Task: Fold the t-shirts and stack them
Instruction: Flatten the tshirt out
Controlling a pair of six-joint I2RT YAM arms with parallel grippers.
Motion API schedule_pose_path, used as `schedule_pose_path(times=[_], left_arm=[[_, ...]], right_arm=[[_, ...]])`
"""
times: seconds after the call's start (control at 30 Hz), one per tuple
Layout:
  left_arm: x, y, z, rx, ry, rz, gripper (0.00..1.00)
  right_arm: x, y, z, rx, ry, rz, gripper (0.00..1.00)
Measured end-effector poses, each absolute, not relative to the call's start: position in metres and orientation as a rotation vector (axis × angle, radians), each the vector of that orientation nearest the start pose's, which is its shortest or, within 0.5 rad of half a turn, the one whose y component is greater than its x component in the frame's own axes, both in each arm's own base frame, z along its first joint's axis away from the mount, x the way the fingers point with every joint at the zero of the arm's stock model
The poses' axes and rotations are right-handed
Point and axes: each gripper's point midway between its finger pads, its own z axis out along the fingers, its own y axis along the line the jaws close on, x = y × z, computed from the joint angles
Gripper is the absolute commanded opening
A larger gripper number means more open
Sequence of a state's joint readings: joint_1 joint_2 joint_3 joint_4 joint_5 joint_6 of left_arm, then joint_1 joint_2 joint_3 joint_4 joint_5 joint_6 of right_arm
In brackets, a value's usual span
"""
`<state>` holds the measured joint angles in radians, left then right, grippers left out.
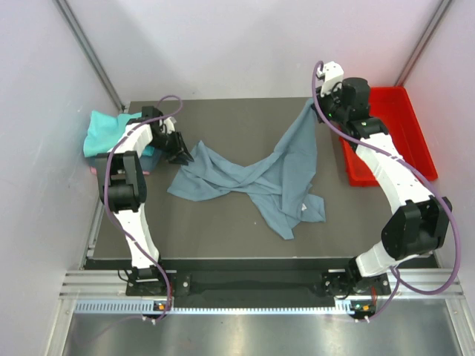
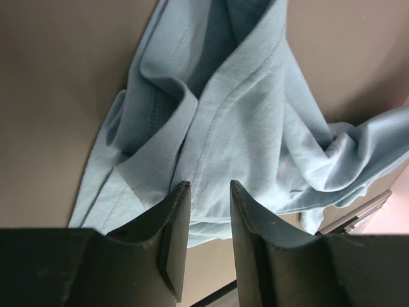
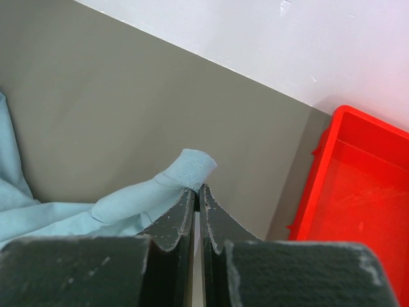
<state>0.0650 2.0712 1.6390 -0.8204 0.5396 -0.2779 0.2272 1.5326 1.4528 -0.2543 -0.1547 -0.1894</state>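
Right wrist: my right pincer (image 3: 199, 190) pinches the grey-blue t-shirt (image 3: 128, 204). My left pincer (image 2: 208, 185) is spread, just by it.

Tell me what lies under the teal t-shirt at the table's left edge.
Under the teal t-shirt, a blue cloth edge and a pink sliver peek out. The rest is covered, so how many pieces lie there is unclear.

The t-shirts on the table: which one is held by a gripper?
The grey-blue t-shirt, crumpled in the middle: the right gripper pinches one edge of it. The teal t-shirt lies at the left edge, in no gripper.
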Motion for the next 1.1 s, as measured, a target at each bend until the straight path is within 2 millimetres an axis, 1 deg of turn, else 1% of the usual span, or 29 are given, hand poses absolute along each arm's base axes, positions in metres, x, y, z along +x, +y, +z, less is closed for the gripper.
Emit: schedule_pose_path(times=[0.13,0.23,0.3,0.47,0.63,0.8,0.87,1.1], left_arm=[[0.425,-0.067,0.077,-0.367,2.762,-0.789,0.36],[0.414,-0.061,0.084,-0.391,2.763,-0.777,0.36],[0.408,-0.057,0.091,-0.393,2.753,-0.763,0.38],[0.407,-0.052,0.095,-0.399,2.747,-0.752,0.40],[0.410,-0.052,0.090,-0.400,2.758,-0.750,0.40],[0.413,-0.051,0.076,-0.415,2.788,-0.743,0.40],[0.413,-0.051,0.073,-0.419,2.795,-0.742,0.39],[0.413,-0.051,0.072,-0.421,2.795,-0.743,0.35]], right_arm=[[0.464,0.128,0.298,-0.492,1.839,0.181,0.00],[0.464,0.128,0.297,-0.490,1.841,0.185,0.00],[0.465,0.130,0.295,-0.493,1.844,0.190,0.00],[0.470,0.132,0.290,-0.493,1.857,0.198,0.00],[0.472,0.132,0.290,-0.494,1.856,0.199,0.00],[0.472,0.132,0.290,-0.495,1.856,0.198,0.00],[0.472,0.132,0.290,-0.494,1.856,0.197,0.00],[0.472,0.133,0.289,-0.495,1.856,0.199,0.00]])
